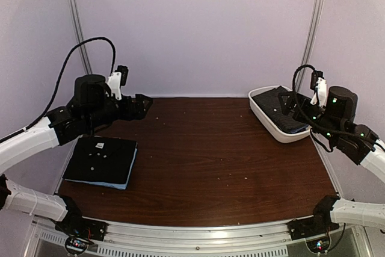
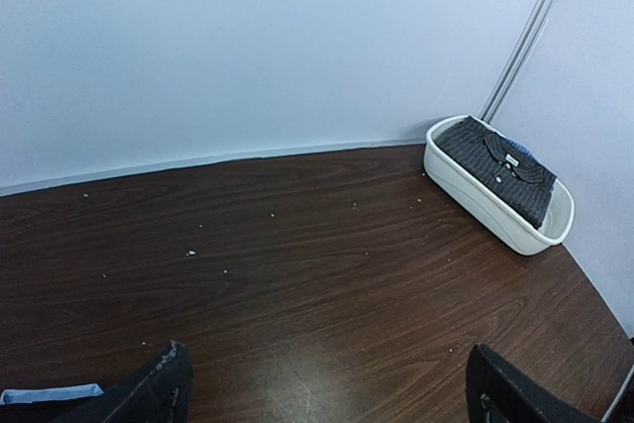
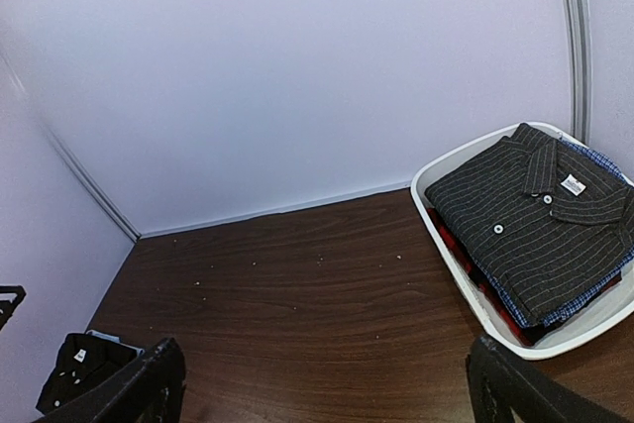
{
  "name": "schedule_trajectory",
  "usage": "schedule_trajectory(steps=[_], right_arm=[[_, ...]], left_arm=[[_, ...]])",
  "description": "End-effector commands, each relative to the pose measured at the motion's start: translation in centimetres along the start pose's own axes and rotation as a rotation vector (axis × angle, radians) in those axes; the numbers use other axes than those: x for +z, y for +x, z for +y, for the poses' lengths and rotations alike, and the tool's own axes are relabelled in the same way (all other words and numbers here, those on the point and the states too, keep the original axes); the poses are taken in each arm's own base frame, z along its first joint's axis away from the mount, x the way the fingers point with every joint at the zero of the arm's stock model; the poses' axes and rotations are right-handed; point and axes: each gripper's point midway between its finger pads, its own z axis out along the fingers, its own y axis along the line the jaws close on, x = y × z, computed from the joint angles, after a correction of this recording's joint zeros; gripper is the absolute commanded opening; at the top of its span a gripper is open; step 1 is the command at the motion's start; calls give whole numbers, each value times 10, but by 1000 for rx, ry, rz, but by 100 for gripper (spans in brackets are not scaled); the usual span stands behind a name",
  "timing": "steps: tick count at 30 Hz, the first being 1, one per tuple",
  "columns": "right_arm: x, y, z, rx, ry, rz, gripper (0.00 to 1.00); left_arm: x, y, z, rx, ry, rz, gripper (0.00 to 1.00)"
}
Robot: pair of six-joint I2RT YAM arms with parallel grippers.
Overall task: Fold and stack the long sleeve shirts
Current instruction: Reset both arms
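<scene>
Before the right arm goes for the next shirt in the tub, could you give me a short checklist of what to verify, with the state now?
1. Right gripper open, holding nothing: ok.
2. Left gripper open, holding nothing: ok.
3. Dark striped shirt lies on top in the white tub, nothing over it: ok.
4. Table middle free for spreading: ok, only small pale specks.
5. Folded stack off to the left, black shirt on light blue shirt: ok.
6. Number of shirts under the striped one: cannot tell; red and blue cloth shows.
</scene>
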Motion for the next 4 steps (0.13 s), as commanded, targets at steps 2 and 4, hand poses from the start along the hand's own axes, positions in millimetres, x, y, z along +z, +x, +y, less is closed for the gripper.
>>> schedule_trajectory(steps=[2,4], right_arm=[[0,1,-1,-13,0,5,100],[-1,1,-1,-12,-1,2,100]], left_arm=[[1,-11,-7,7,29,-47,98],[1,-11,-7,6,28,-46,98]])
